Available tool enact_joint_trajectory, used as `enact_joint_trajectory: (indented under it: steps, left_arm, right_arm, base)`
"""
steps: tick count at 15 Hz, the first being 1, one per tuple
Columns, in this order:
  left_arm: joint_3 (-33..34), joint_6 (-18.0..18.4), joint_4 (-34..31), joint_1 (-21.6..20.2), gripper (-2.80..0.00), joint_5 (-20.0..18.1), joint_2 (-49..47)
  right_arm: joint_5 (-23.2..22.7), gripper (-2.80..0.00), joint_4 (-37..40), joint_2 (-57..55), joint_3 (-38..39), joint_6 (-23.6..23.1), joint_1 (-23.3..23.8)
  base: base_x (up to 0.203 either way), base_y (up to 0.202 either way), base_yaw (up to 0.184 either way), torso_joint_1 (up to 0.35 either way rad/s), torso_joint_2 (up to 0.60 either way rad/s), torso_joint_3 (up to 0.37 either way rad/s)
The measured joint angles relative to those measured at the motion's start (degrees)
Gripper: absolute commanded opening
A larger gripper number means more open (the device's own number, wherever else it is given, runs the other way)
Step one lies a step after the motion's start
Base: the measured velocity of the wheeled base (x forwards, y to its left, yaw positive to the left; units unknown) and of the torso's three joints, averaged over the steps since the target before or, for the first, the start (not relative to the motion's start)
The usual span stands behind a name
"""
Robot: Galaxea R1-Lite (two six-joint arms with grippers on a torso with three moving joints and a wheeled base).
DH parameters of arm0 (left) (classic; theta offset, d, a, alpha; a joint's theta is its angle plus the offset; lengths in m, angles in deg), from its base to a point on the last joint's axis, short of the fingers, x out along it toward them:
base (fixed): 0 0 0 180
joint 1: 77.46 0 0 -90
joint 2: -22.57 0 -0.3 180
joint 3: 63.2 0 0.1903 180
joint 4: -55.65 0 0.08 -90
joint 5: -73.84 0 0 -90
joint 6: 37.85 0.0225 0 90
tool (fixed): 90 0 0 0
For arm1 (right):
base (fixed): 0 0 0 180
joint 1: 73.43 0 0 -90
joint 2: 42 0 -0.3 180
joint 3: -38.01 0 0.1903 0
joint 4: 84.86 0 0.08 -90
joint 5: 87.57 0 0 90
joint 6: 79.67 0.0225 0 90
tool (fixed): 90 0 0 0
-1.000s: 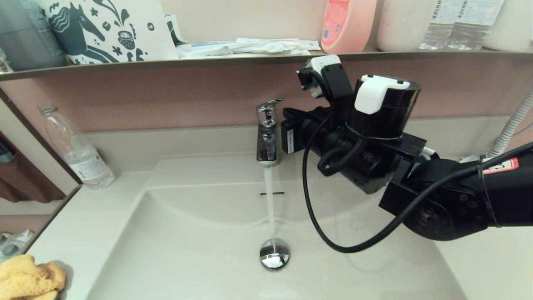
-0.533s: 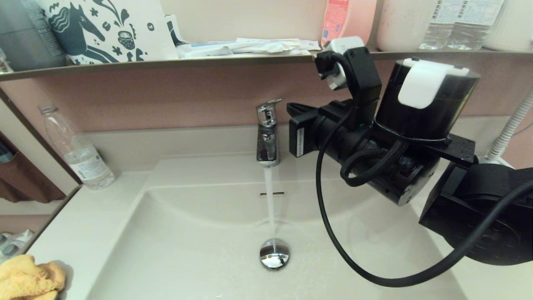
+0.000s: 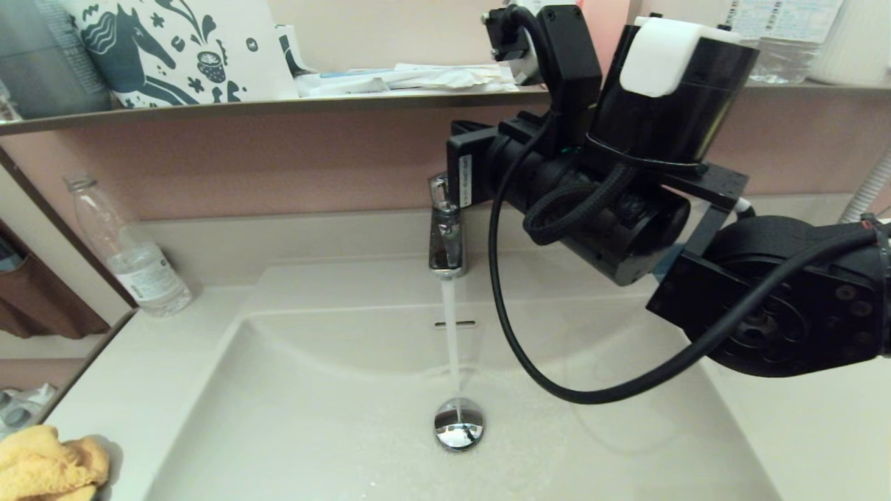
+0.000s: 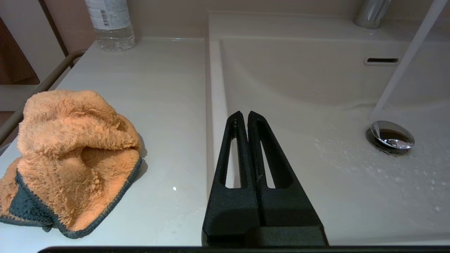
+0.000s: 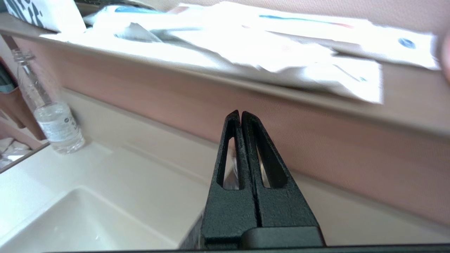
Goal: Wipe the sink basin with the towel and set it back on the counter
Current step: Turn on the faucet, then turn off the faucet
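Note:
The cream-white sink basin [image 3: 313,417] [image 4: 316,88] has water running from the chrome tap [image 3: 445,236] onto its round drain plug [image 3: 459,424]. A crumpled yellow-orange towel [image 3: 49,466] [image 4: 70,158] with a grey-blue edge lies on the counter [image 3: 125,390] left of the basin, touched by neither gripper. My left gripper [image 4: 245,114] is shut and empty, above the basin's left rim, a hand's width right of the towel. My right arm [image 3: 626,174] reaches over the tap. Its gripper [image 5: 240,113] is shut and empty, just above the tap handle, pointing at the wall under the shelf.
A clear plastic bottle [image 3: 129,250] stands at the counter's back left corner. The dark shelf [image 3: 278,104] above carries a horse-print bag [image 3: 174,49], flat paper packets [image 3: 418,76] and bottles. A ribbed hose [image 3: 863,202] hangs at the far right.
My right arm has risen and swung left, so its wrist now covers the top of the tap handle. Water keeps running. The towel has not moved.

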Motion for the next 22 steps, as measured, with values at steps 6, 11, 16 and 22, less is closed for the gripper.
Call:
enact_joint_trajectory:
  steps: [6,11,16,22]
  left_arm:
    - [0.00,0.00,0.00,0.00,-2.80,0.04,0.00]
    - [0.00,0.00,-0.02,0.00,-2.80,0.03,0.00]
    - [0.00,0.00,0.02,0.00,-2.80,0.04,0.00]
    - [0.00,0.00,-0.01,0.00,-2.80,0.02,0.00]
  right_arm:
    - [0.11,-2.80,4.11,-4.68,-6.42,-1.32,0.59]
    - [0.44,-2.80,4.06,-5.56,-7.02,-1.77,2.25]
    - [1.00,-2.80,3.92,-5.58,-5.34,-1.73,2.68]
    - [1.22,-2.80,3.73,-2.50,1.52,-1.77,2.16]
  base:
    - [0.000,0.000,0.000,0.000,0.00,0.000]
    - [0.000,0.000,0.000,0.000,0.00,0.000]
    - [0.000,0.000,0.000,0.000,0.00,0.000]
    - [0.000,0.000,0.000,0.000,0.00,0.000]
